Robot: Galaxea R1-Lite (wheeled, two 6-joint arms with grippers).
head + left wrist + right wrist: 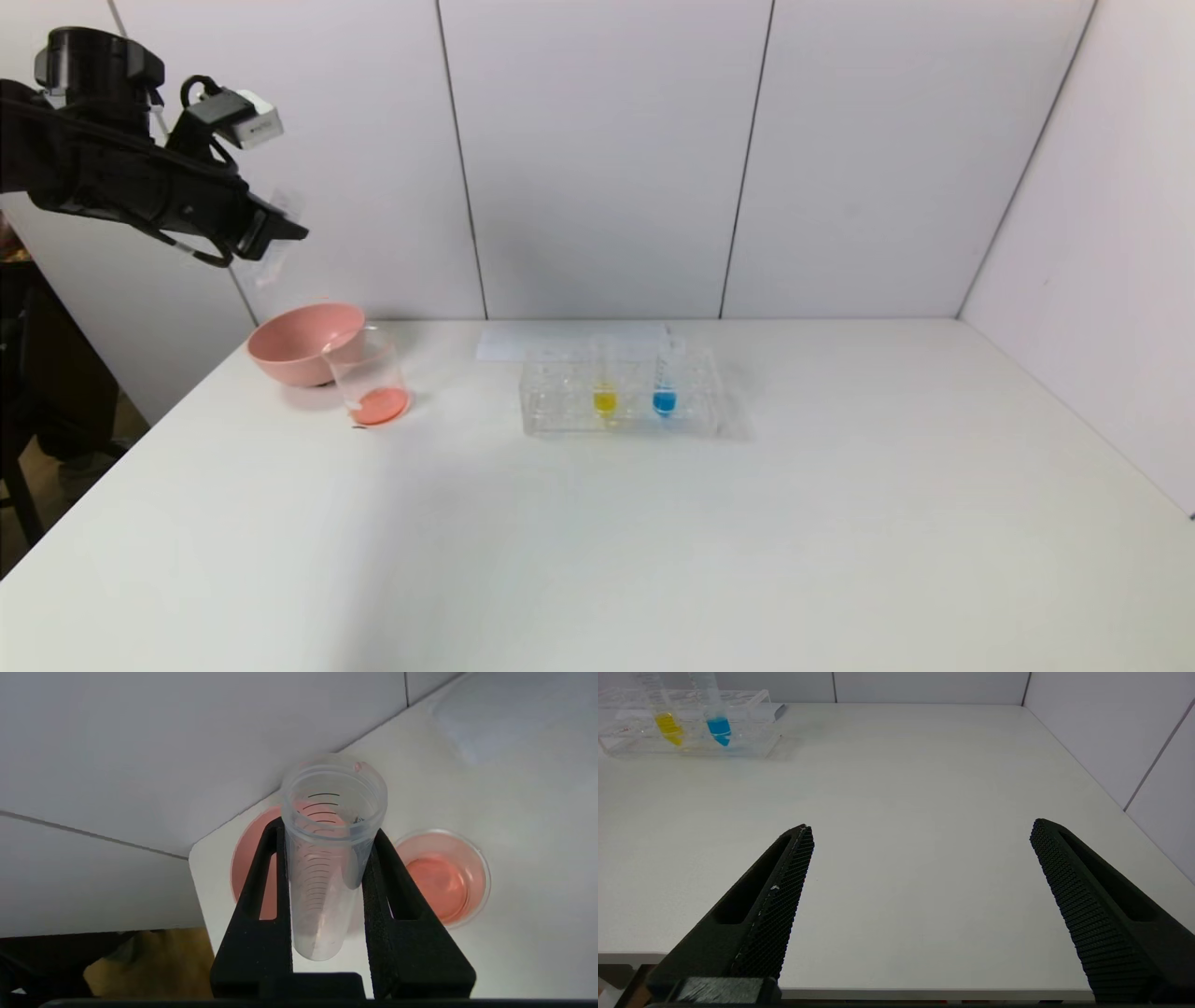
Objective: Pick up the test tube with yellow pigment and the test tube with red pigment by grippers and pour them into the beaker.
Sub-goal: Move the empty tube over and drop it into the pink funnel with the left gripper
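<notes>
Status: roughly half done, by my read. The beaker on the bench has a red-orange layer at the bottom, and the left end effector is clamped on an emptied tube, only a faint residue visible. I take this for the test tube with red pigment, already poured.

Left end effector is raised well above the bench's left rear corner, over the pink bowl and the beaker; the tube's open mouth points toward the wrist camera. Beaker stands just in front of the bowl, touching or nearly so; can't tell which.

The test tube with yellow pigment is upright in the clear rack mid-bench, beside the blue tube. Untouched, yellow liquid at the tip.

Right end effector is wide open and empty, low at the near right edge of the bench, well apart from the rack. It doesn't show in the head view.

Left to do: dispose of the empty tube, likely in the bowl; grab the yellow tube; pour it into the beaker.
</notes>
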